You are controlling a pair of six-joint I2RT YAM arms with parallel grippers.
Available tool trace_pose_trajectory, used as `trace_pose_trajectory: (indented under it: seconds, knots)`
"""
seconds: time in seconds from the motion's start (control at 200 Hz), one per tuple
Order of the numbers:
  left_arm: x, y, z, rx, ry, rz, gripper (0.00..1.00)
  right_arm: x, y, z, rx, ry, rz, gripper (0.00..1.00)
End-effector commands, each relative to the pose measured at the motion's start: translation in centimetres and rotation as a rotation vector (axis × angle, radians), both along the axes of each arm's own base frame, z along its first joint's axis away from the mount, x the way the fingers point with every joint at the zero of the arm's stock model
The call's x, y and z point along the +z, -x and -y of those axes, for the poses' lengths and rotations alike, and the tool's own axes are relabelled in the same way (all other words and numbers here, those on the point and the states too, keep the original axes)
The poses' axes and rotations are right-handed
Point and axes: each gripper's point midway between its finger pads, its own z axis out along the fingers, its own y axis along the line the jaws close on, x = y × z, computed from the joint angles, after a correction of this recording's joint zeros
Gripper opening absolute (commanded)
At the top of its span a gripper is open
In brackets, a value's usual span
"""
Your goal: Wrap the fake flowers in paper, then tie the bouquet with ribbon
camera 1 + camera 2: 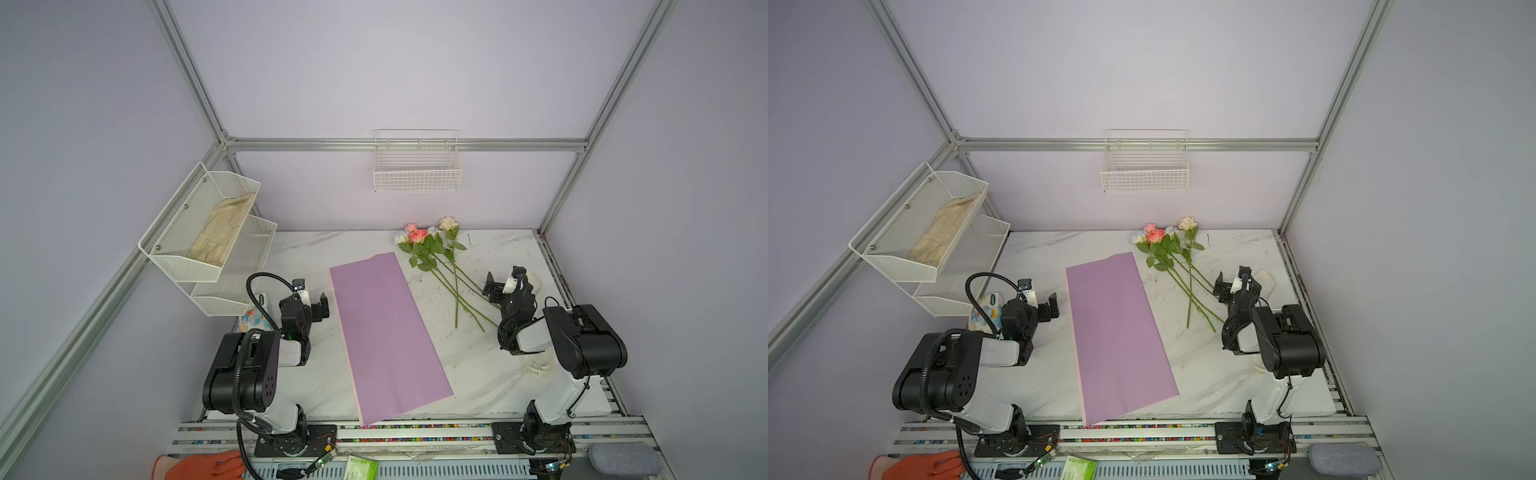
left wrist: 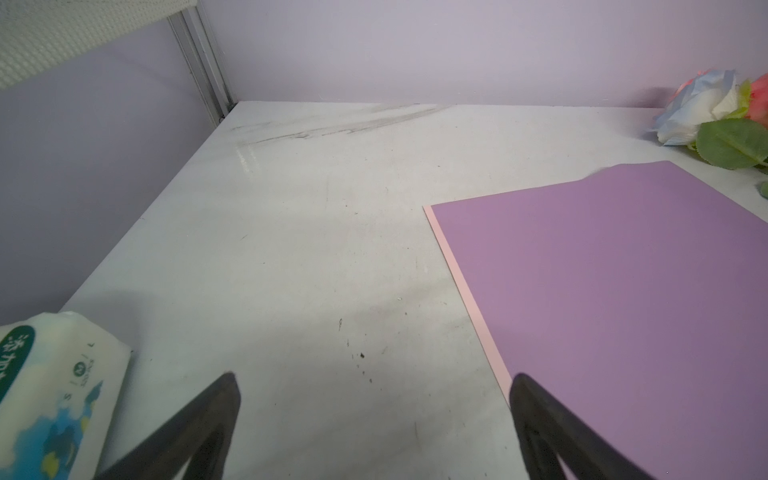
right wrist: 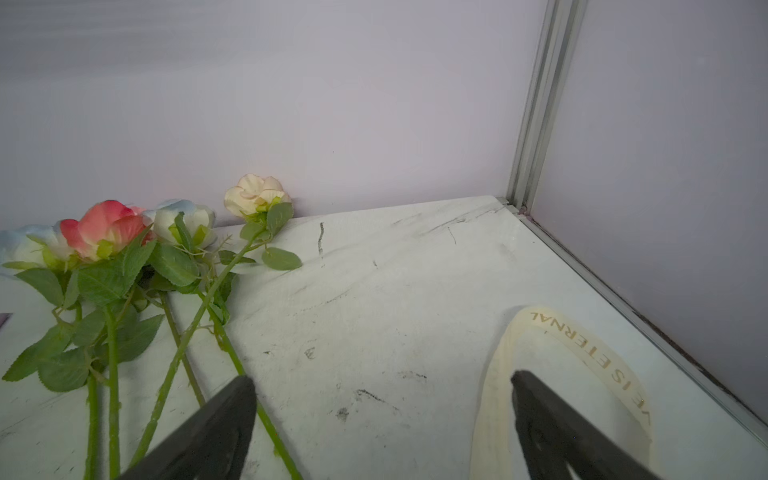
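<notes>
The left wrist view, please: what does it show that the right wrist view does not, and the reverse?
Left wrist only: tissue pack, nearly all of the paper, open left gripper. Right wrist only: ribbon, cream rose, stems, open right gripper. Both: table and the bouquet's blue and pink roses.

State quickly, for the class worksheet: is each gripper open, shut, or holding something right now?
Left gripper: open, jaws wide apart, holding nothing.
Right gripper: open, jaws wide apart, holding nothing.
</notes>
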Motion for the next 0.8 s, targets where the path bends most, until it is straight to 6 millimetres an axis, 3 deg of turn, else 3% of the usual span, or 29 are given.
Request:
trace_pose_trajectory:
  seconds: [0.0,0.795]
  knots:
    - [2.21,-0.8,-0.21,0.003,-0.017,0.078,1.0,0.78,-0.15,0.41,-0.019,0.0,0.03,0.97]
    - [2.22,-0.84,-0.2,0.003,-0.017,0.078,1.0,0.54,-0.39,0.15,-0.003,-0.004,0.022,0.97]
